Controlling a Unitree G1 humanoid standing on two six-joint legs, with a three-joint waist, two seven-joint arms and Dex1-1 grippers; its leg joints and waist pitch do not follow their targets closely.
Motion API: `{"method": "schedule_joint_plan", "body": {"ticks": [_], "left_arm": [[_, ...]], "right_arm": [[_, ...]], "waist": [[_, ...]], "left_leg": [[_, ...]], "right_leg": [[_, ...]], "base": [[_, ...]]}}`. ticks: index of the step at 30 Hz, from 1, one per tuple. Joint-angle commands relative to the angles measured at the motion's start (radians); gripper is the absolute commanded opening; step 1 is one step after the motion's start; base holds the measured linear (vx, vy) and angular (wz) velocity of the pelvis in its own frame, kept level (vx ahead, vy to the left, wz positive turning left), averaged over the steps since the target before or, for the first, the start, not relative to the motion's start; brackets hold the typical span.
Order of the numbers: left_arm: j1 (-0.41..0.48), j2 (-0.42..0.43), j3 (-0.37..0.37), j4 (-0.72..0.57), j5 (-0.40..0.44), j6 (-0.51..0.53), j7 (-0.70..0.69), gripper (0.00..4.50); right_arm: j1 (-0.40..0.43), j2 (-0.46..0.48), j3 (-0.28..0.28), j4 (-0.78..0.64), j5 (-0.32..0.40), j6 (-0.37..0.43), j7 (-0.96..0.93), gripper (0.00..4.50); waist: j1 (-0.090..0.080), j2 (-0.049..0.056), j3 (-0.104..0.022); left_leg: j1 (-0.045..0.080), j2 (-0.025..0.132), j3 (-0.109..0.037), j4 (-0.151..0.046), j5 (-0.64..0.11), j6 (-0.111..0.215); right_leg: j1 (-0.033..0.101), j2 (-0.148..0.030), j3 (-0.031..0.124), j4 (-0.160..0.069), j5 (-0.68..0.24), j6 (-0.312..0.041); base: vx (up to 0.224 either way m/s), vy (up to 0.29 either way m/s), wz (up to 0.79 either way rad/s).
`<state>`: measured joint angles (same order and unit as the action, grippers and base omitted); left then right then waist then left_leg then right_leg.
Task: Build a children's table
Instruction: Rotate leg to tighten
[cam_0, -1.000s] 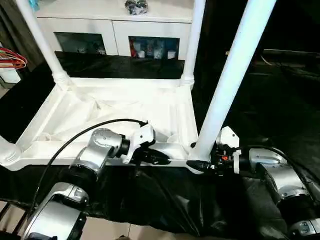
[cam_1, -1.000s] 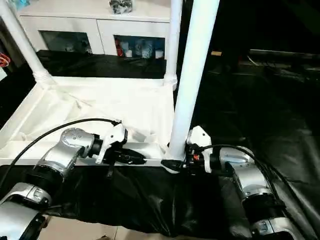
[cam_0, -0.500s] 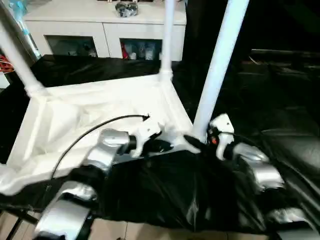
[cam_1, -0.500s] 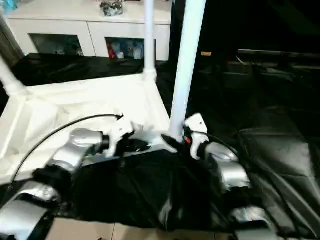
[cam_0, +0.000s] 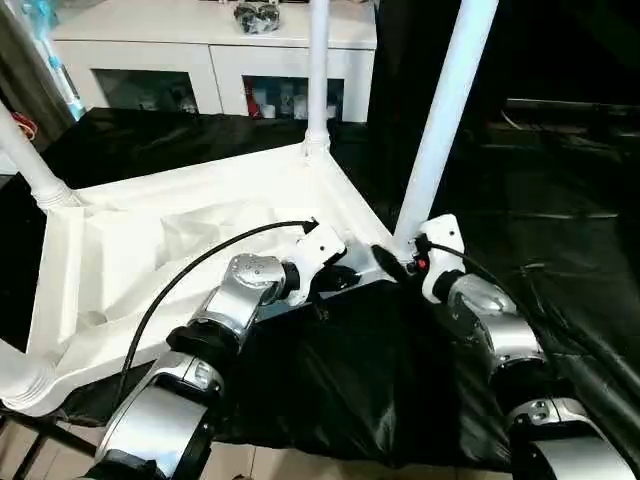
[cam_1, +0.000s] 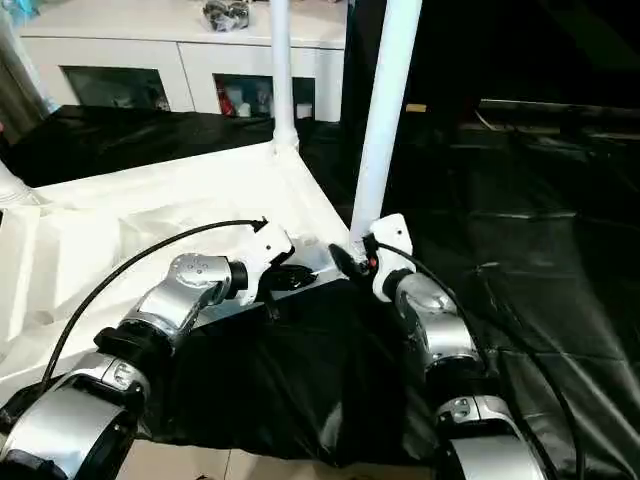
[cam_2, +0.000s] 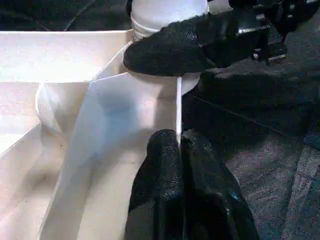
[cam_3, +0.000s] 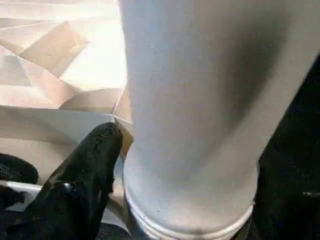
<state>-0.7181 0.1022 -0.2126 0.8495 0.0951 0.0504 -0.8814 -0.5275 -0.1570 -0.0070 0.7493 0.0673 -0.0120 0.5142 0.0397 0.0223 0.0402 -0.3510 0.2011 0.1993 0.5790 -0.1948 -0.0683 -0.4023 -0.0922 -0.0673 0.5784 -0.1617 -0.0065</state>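
leg (cam_3: 200, 100) hides one right pincer (cam_0: 392, 262) finger; leg tops cut off.

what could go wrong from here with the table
The left gripper pinches only the thin rim of the upside-down table top, so it may slip off. The right gripper straddles the near leg at its socket; a push there could tilt the leg or slide the table on the black sheet.

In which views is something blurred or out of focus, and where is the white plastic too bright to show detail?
Right wrist view: the near leg looms close and soft, without sharp edges. Left wrist view: the left gripper fingers are blurred at the bottom. Left eye view: the tabletop underside glares white, so its ribs fade. Right eye view: the black sheet shows shiny reflections.
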Motion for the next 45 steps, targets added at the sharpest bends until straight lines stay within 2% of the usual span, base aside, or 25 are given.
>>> {"method": "schedule_joint_plan", "body": {"ticks": [1, 3, 4, 8, 11, 12, 13, 17, 22, 26, 28, 29, 32, 36, 38, 40, 41, 42, 43, 45], "left_arm": [[0.004, -0.024, -0.024, -0.062, -0.045, -0.056, -0.081, 0.00], [0.012, -0.015, -0.028, -0.072, -0.048, -0.060, -0.104, 0.00], [0.024, -0.002, -0.032, -0.088, -0.059, -0.069, -0.143, 0.00], [0.053, 0.032, -0.040, -0.134, -0.091, -0.079, -0.250, 0.00], [0.068, 0.055, -0.044, -0.157, -0.103, -0.074, -0.302, 0.00], [0.077, 0.081, -0.048, -0.166, -0.103, -0.073, -0.340, 0.00], [0.080, 0.091, -0.049, -0.168, -0.102, -0.074, -0.353, 0.00], [0.086, 0.118, -0.043, -0.180, -0.106, -0.063, -0.386, 0.00], [0.097, 0.156, -0.042, -0.199, -0.109, -0.051, -0.432, 0.00], [0.099, 0.163, -0.042, -0.207, -0.115, -0.043, -0.444, 0.00], [0.103, 0.161, -0.042, -0.209, -0.114, -0.041, -0.445, 0.00], [0.106, 0.160, -0.042, -0.211, -0.115, -0.040, -0.444, 0.00], [0.110, 0.147, -0.040, -0.213, -0.114, -0.034, -0.423, 0.00], [0.088, 0.100, -0.029, -0.181, -0.093, -0.015, -0.313, 0.00], [0.066, 0.072, -0.022, -0.153, -0.076, 0.000, -0.243, 0.00], [0.052, 0.055, -0.019, -0.135, -0.065, 0.005, -0.199, 0.00], [0.022, 0.015, -0.012, -0.097, -0.047, 0.019, -0.106, 0.00], [0.010, -0.002, -0.008, -0.083, -0.041, 0.028, -0.067, 0.00], [-0.006, -0.028, -0.002, -0.063, -0.037, 0.040, -0.016, 0.00], [-0.015, -0.042, 0.001, -0.054, -0.035, 0.046, 0.011, 0.00]], "right_arm": [[0.038, 0.020, 0.103, -0.013, -0.002, -0.005, 0.153, 3.96], [0.048, 0.007, 0.106, -0.027, 0.002, -0.010, 0.180, 3.96], [0.065, -0.013, 0.112, -0.054, 0.014, -0.012, 0.229, 3.96], [0.117, -0.073, 0.131, -0.132, 0.045, -0.010, 0.370, 3.96], [0.140, -0.108, 0.138, -0.163, 0.058, -0.007, 0.440, 3.96], [0.159, -0.139, 0.147, -0.195, 0.077, 0.001, 0.515, 3.96], [0.166, -0.152, 0.152, -0.210, 0.084, 0.008, 0.545, 3.96], [0.188, -0.195, 0.175, -0.250, 0.091, 0.026, 0.639, 3.96], [0.204, -0.248, 0.210, -0.289, 0.090, 0.054, 0.732, 3.52], [0.207, -0.253, 0.216, -0.310, 0.093, 0.068, 0.746, 3.26], [0.208, -0.250, 0.219, -0.315, 0.095, 0.075, 0.748, 3.17], [0.209, -0.249, 0.222, -0.319, 0.096, 0.080, 0.749, 2.95], [0.208, -0.234, 0.218, -0.311, 0.097, 0.082, 0.729, 2.86], [0.176, -0.167, 0.172, -0.242, 0.078, 0.068, 0.581, 2.77], [0.143, -0.122, 0.145, -0.180, 0.049, 0.060, 0.448, 2.76], [0.122, -0.098, 0.132, -0.141, 0.037, 0.056, 0.378, 2.75], [0.083, -0.051, 0.110, -0.067, 0.020, 0.054, 0.248, 2.75], [0.067, -0.031, 0.102, -0.038, 0.014, 0.055, 0.199, 2.75], [0.046, -0.004, 0.096, -0.001, 0.005, 0.059, 0.135, 2.75], [0.035, 0.011, 0.093, 0.018, -0.001, 0.062, 0.102, 2.75]], "waist": [[0.004, -0.010, -0.054], [0.005, -0.009, -0.054], [0.005, -0.006, -0.056], [0.013, -0.006, -0.058], [0.024, -0.005, -0.058], [0.026, -0.011, -0.057], [0.031, -0.008, -0.057], [0.035, -0.009, -0.053], [0.043, -0.009, -0.056], [0.047, -0.014, -0.057], [0.048, -0.012, -0.056], [0.048, -0.014, -0.057], [0.048, -0.016, -0.056], [0.045, -0.016, -0.054], [0.033, -0.016, -0.050], [0.022, -0.017, -0.050], [0.016, -0.018, -0.049], [0.014, -0.014, -0.047], [0.010, -0.014, -0.049], [0.012, -0.015, -0.049]], "left_leg": [[-0.001, 0.025, -0.015, -0.070, -0.241, 0.065], [-0.003, 0.026, -0.014, -0.069, -0.239, 0.074], [-0.003, 0.027, -0.015, -0.068, -0.225, 0.078], [-0.004, 0.031, -0.009, -0.063, -0.189, 0.108], [-0.001, 0.035, -0.008, -0.063, -0.188, 0.110], [-0.001, 0.035, -0.007, -0.064, -0.191, 0.110], [-0.003, 0.035, -0.009, -0.064, -0.189, 0.112], [-0.001, 0.036, -0.010, -0.068, -0.215, 0.094], [0.000, 0.036, -0.010, -0.066, -0.194, 0.090], [-0.001, 0.036, -0.009, -0.065, -0.174, 0.093], [0.000, 0.036, -0.009, -0.065, -0.172, 0.092], [0.000, 0.035, -0.009, -0.065, -0.173, 0.091], [0.000, 0.035, -0.009, -0.064, -0.173, 0.090], [0.001, 0.035, -0.010, -0.067, -0.193, 0.074], [0.002, 0.030, -0.015, -0.073, -0.233, 0.040], [0.007, 0.027, -0.016, -0.073, -0.253, 0.027], [0.005, 0.026, -0.015, -0.071, -0.258, 0.028], [0.006, 0.023, -0.015, -0.072, -0.265, 0.025], [0.008, 0.022, -0.017, -0.072, -0.272, 0.017], [0.008, 0.022, -0.017, -0.072, -0.271, 0.022]], "right_leg": [[0.046, -0.052, 0.035, -0.073, -0.303, -0.217], [0.048, -0.051, 0.035, -0.071, -0.279, -0.220], [0.049, -0.052, 0.036, -0.066, -0.253, -0.229], [0.053, -0.049, 0.035, -0.057, -0.182, -0.256], [0.049, -0.050, 0.035, -0.055, -0.184, -0.267], [0.049, -0.050, 0.035, -0.057, -0.189, -0.265], [0.053, -0.050, 0.035, -0.054, -0.194, -0.261], [0.049, -0.051, 0.035, -0.061, -0.254, -0.241], [0.048, -0.053, 0.036, -0.057, -0.236, -0.242], [0.049, -0.052, 0.036, -0.055, -0.216, -0.242], [0.047, -0.052, 0.036, -0.054, -0.216, -0.245], [0.048, -0.053, 0.036, -0.054, -0.221, -0.244], [0.048, -0.053, 0.036, -0.055, -0.233, -0.238], [0.045, -0.055, 0.037, -0.061, -0.281, -0.224], [0.042, -0.057, 0.034, -0.071, -0.373, -0.198], [0.039, -0.054, 0.035, -0.076, -0.396, -0.188], [0.038, -0.054, 0.036, -0.077, -0.401, -0.189], [0.035, -0.053, 0.035, -0.080, -0.415, -0.187], [0.037, -0.053, 0.033, -0.083, -0.440, -0.176], [0.037, -0.053, 0.033, -0.087, -0.441, -0.169]], "base": [[0.000, 0.000, 0.00], [0.000, 0.000, 0.00], [0.000, 0.000, 0.00], [0.000, 0.000, 0.00], [0.000, 0.000, 0.00], [0.000, 0.000, 0.00], [0.000, 0.000, 0.00], [0.000, 0.000, 0.00], [0.000, 0.000, 0.00], [0.000, 0.000, 0.00], [0.000, 0.000, 0.00], [0.000, 0.000, 0.00], [0.000, 0.000, 0.00], [0.000, 0.000, 0.00], [0.000, 0.000, 0.00], [0.000, 0.000, 0.00], [0.000, 0.000, 0.00], [0.000, 0.000, 0.00], [0.000, 0.000, 0.00], [0.000, 0.000, 0.00]]}}
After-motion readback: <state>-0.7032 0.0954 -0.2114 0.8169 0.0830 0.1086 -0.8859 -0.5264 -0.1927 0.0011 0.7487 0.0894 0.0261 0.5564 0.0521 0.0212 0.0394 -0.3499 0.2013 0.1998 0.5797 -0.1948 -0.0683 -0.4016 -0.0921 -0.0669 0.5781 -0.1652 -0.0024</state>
